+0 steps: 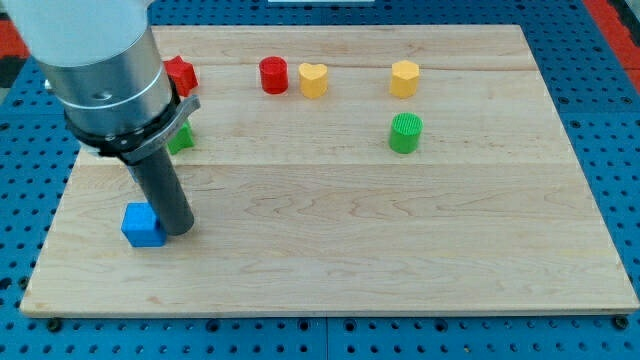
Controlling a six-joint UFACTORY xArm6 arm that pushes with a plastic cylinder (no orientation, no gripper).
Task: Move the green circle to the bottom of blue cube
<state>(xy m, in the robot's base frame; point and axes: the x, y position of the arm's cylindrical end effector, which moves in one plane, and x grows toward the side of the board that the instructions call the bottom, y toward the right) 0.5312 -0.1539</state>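
Observation:
The green circle is a ribbed green cylinder standing at the view's upper right on the wooden board. The blue cube sits at the view's lower left. My tip rests on the board right beside the blue cube, on its right side, and seems to touch it. The tip is far to the left of the green circle. The arm's grey body covers the upper left of the view.
A red block and a second green block show partly behind the arm at the upper left. A red cylinder, a yellow heart and a yellow hexagon line the top.

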